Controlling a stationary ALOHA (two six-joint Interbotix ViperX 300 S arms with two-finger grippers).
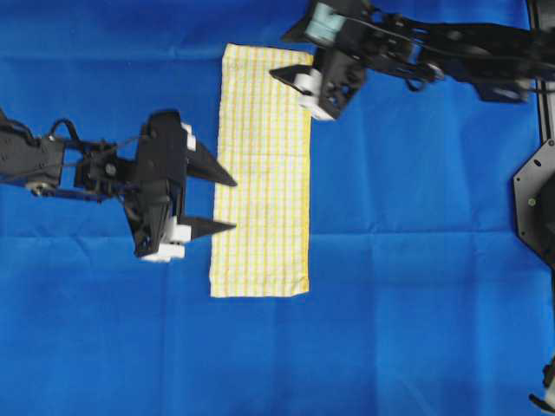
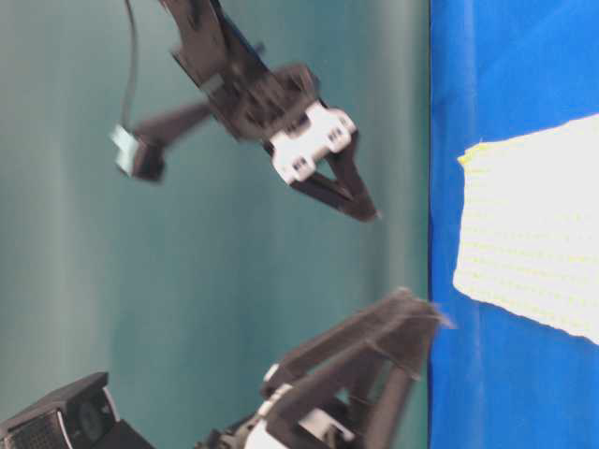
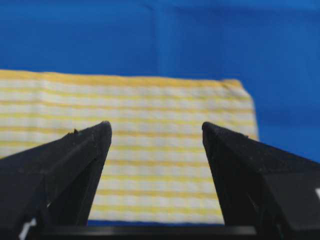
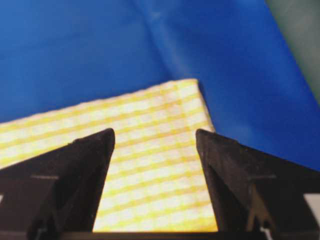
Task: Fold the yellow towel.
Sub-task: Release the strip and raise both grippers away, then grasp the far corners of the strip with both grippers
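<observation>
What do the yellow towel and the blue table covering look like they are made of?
The yellow towel: thin woven cloth, likely cotton, matte, fine yellow-white check, lying flat. The blue table covering: smooth, faintly sheened sheet with fold creases, fabric or plastic; unclear which.

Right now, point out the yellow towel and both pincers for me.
yellow towel (image 1: 263, 173): overhead view, middle of the cloth.
left pincer (image 1: 225, 204): overhead view, gap between its open fingertips.
right pincer (image 4: 155, 137): right wrist view, gap between its open fingertips.
</observation>
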